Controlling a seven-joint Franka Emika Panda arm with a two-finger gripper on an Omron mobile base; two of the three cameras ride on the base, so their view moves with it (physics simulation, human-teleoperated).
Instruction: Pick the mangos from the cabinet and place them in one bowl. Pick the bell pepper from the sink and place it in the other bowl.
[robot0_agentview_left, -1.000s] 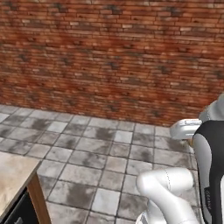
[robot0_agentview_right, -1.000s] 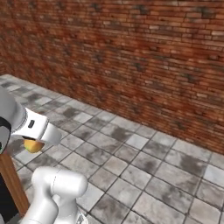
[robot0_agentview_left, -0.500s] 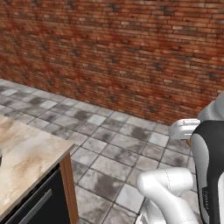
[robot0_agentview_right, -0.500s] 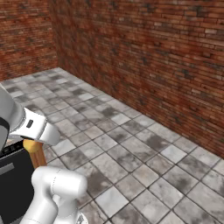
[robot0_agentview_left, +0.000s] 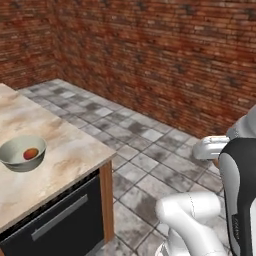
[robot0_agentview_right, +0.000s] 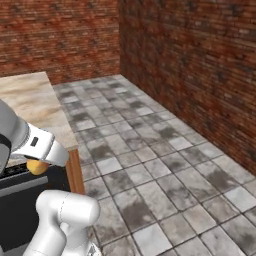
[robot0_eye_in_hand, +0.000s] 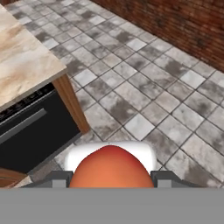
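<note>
In the hand view a mango (robot0_eye_in_hand: 111, 168), orange-red and oval, sits between my gripper's (robot0_eye_in_hand: 111, 180) two dark fingertips (robot0_eye_in_hand: 59, 178), which are shut on it. The right base view shows the same mango (robot0_agentview_right: 37, 166) under the white hand, in front of the dark appliance front. A pale grey-green bowl (robot0_agentview_left: 22, 152) stands on the marble counter (robot0_agentview_left: 70, 150) at the left, with another mango (robot0_agentview_left: 31, 153) inside it. The bowl is well left of my arm. The cabinet, the sink, the bell pepper and the other bowl are out of view.
Below the counter is a dark appliance front with a bar handle (robot0_agentview_left: 57, 220) and a wooden end panel (robot0_agentview_left: 106, 200). Grey tiled floor (robot0_agentview_left: 150, 145) stretches to red brick walls (robot0_agentview_left: 165, 55) that meet in a corner.
The whole picture has swung as the base turned: the counter and the bowl with its mango have come into view at the left. The mango stays in the gripper.
</note>
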